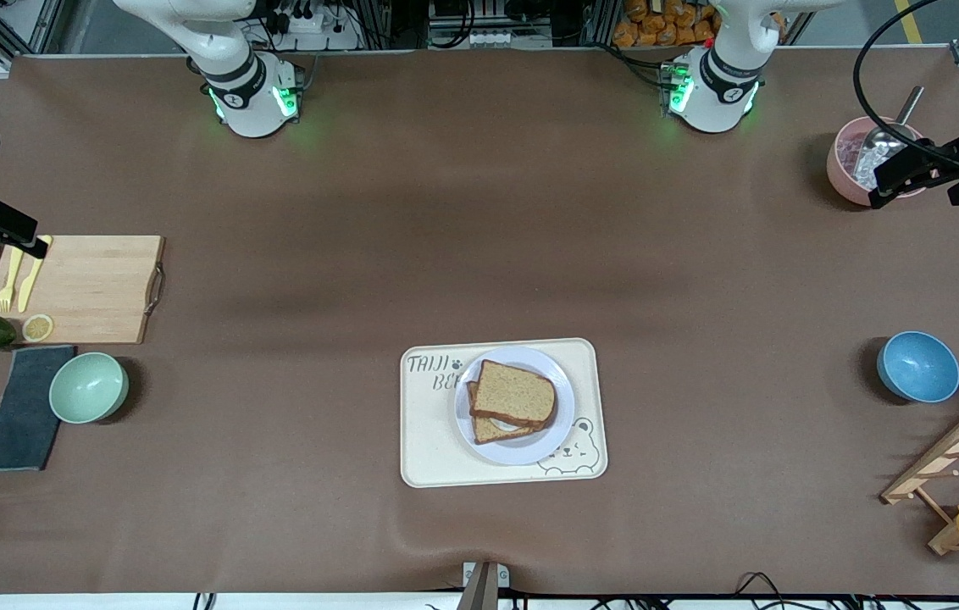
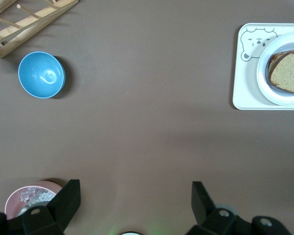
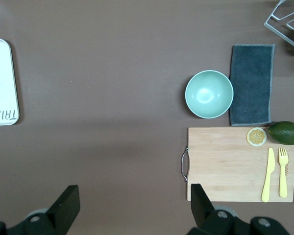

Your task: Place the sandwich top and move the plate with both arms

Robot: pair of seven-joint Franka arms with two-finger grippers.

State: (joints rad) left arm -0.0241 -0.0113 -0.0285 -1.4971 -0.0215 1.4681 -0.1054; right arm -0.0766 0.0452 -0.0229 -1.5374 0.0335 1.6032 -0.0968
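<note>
Brown matting covers the whole table (image 1: 479,212), the biggest thing in sight, with cabling and metal framing along its edge by the arm bases. Nearer the front camera, at mid-table, lies the cream tray (image 1: 429,440); on it sits the plate (image 1: 471,428), and on the plate the sandwich top (image 1: 515,392) rests over a lower slice (image 1: 492,430), a little white showing between them. Judging by that, the topping step looks done and the plate is already on the tray; I cannot tell whether any further carry is left.

Both arms wait, raised at the table's ends. The left gripper (image 2: 132,203) hangs near the pink bowl (image 1: 848,161) with its jaws spread wide and nothing between them; the right gripper (image 3: 132,203) hangs near the board (image 1: 81,288), likewise wide apart and empty.

Smaller things: a blue bowl (image 1: 918,366), a green bowl (image 1: 88,387), a dark cloth (image 1: 22,415), a wooden rack (image 1: 954,462).
</note>
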